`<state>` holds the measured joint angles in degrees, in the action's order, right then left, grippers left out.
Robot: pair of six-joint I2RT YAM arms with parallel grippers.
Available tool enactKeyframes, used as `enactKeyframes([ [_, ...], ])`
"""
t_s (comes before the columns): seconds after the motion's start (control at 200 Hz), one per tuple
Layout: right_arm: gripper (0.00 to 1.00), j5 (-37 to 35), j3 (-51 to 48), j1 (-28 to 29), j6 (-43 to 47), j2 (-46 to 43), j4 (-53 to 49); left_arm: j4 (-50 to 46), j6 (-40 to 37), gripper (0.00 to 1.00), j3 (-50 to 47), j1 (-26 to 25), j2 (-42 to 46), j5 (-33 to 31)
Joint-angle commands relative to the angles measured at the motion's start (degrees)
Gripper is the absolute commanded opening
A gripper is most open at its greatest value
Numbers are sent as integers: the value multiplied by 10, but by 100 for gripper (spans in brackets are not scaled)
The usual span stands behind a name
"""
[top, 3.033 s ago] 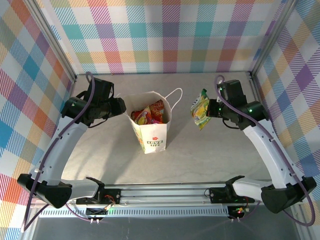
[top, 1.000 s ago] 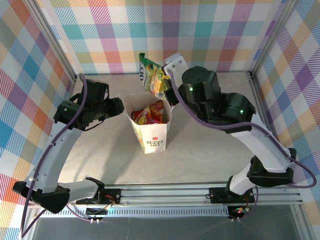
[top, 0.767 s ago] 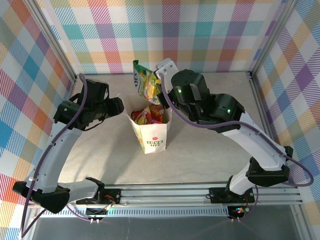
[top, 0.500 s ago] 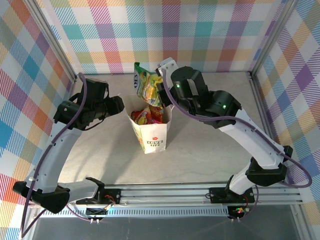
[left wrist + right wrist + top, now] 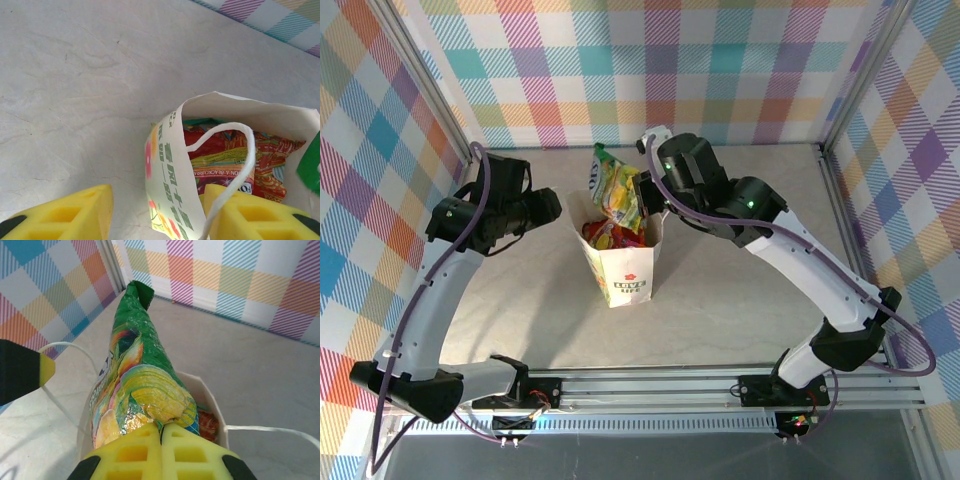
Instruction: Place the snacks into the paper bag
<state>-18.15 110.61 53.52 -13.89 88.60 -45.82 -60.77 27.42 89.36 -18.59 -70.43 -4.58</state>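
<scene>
I see right gripper (image 5: 161, 440) clamped on crinkly green-yellow packet (image 5: 137, 385), over paper bag (image 5: 623, 265) mouth. Left gripper (image 5: 157, 210) at bag's 9 o'clock, jaws apart just outside thin rim; cord handle (image 5: 240, 130) crowds gap.

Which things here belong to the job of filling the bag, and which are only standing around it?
Belonging to the job:
- paper bag
- green-yellow packet, pinched by the right gripper above the bag's mouth
- red packet, inside the bag
- left gripper, open beside the bag's wall

Only around it:
- table
- checked walls
- metal rail at the near edge
</scene>
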Motion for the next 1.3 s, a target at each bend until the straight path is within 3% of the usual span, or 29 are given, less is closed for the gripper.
enactKeyframes([
  [0.0,0,35,-12,-6,-31,-1,40,21,3,50,-9,6,-4,17],
  [0.72,0,111,-36,-33,-75,37,46,27,3,50,-7,7,-8,39],
  [1.295,0,130,-38,-39,-83,44,43,26,1,50,-6,7,-7,43],
])
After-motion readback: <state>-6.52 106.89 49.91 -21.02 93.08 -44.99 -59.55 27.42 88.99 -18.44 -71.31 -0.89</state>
